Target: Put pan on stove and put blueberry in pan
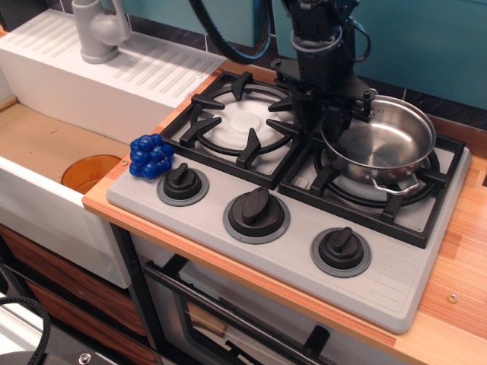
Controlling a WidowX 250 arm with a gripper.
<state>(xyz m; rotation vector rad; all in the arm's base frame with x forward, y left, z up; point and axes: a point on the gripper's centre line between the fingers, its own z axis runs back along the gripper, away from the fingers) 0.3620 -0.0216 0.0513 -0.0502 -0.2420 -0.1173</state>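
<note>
Item 1, faucet (99,30): grey, standing at the far left on a white ribbed drainboard (114,72), well to the left of the claw and slightly behind it.

Item 2, sink (46,148): lying below the drainboard, far left of the claw and nearer the camera, with an orange disc (90,171) sitting at its bottom.

Item 3, blueberry (151,156): deep-blue bumpy cluster, resting on the left front corner of the stove (396,293), well left of the claw and forward of it, just beside the leftmost knob (183,182). Nothing is touching it from above.

Item 4, left burner (243,125): black grate over a white disc, sitting bare directly left of the claw.

Item 5, claw (323,122): black, hanging down from the arm at the seam between the two burners, its fingers reaching down at the left rim of the pan. The view is not showing whether it is clamping the rim or merely standing against it; its state cannot be told.

Item 6, pan (380,141): shiny steel, sitting on the right burner grate immediately right of the claw, slightly tilted, its inside showing nothing but reflections. One loop handle (396,182) is pointing toward the camera.

Item 7, middle knob (256,213) and right knob (341,249): black, lying along the stove's front edge, forward of the claw.

Item 8, wooden counter (456,304): running under the stove, showing at the far right of the claw.
</note>
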